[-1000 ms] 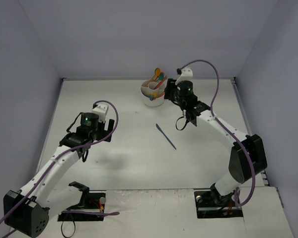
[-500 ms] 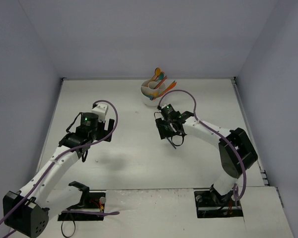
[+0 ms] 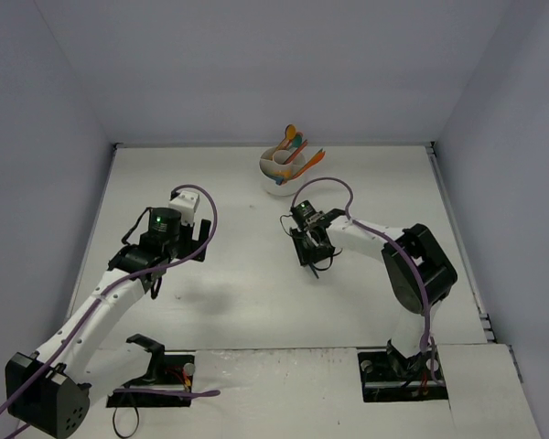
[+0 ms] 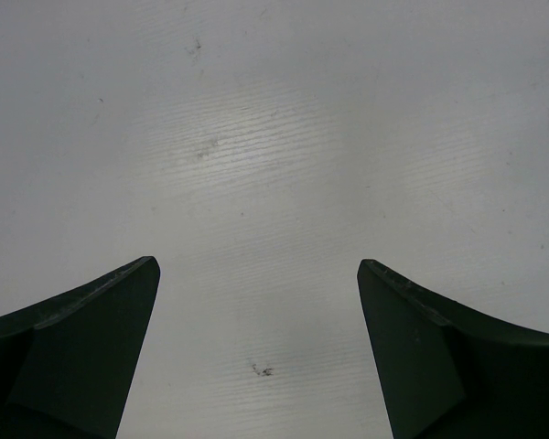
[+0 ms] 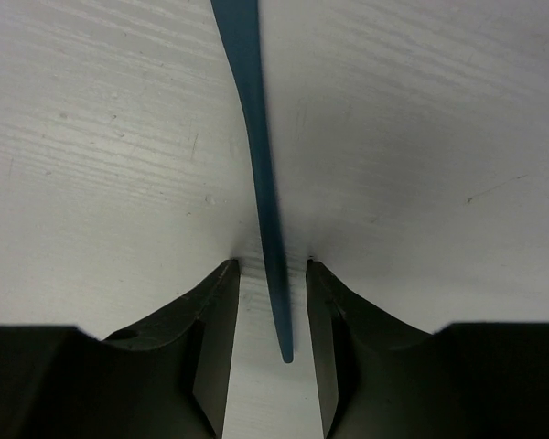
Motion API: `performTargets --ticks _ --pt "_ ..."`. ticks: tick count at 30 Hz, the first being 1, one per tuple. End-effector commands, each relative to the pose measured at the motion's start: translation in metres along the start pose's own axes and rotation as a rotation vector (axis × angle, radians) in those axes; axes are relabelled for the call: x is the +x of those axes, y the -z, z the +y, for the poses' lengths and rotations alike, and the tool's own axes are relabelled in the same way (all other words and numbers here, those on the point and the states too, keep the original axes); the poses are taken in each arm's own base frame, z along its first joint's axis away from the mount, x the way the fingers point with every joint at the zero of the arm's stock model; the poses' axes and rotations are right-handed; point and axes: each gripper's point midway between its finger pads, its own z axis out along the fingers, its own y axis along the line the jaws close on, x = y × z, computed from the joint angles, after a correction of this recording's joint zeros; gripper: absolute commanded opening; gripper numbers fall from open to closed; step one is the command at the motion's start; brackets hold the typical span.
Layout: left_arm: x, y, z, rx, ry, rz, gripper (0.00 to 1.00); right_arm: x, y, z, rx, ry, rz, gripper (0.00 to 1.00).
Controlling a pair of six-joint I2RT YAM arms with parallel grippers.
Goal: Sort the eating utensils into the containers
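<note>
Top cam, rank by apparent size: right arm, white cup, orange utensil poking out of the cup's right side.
1. right arm
2. white cup
3. orange utensil
The cup sits farther back, but the gaps are clear.

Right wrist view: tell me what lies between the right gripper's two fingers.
A thin blue utensil runs between the right gripper's fingers, a narrow gap on each side, white table beneath. The right wrist view shows this.

The white counter [image 3: 247, 302], faintly scuffed just ahead of the left pincer [image 4: 256, 262], stands boxed by plain pale-lavender walls [image 3: 256, 64] under soft light.
</note>
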Motion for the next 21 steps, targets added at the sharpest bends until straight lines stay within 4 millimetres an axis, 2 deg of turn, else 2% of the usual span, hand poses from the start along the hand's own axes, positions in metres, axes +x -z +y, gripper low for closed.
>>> performTargets --ticks 1,6,9,16,18,21 --pt "-0.025 0.008 -0.001 0.007 0.020 -0.084 0.88 0.007 -0.002 -0.014 0.062 -0.008 0.020 0.28" --pt "-0.025 0.008 -0.001 0.007 0.021 -0.083 0.88 0.027 -0.003 -0.018 0.074 -0.021 0.057 0.06" --pt "-0.024 0.008 -0.002 0.008 0.019 -0.082 0.88 0.039 0.004 -0.023 0.090 -0.036 0.070 0.00" --pt "-0.024 0.008 -0.002 0.006 0.019 -0.080 0.88 0.080 0.022 -0.023 0.103 -0.080 0.154 0.00" --pt "-0.024 0.008 -0.002 0.007 0.017 -0.079 0.88 0.084 0.024 -0.022 0.100 -0.093 0.168 0.05" --pt "-0.024 0.008 -0.002 0.009 0.016 -0.078 0.88 0.076 0.026 -0.023 0.109 -0.102 0.152 0.19"
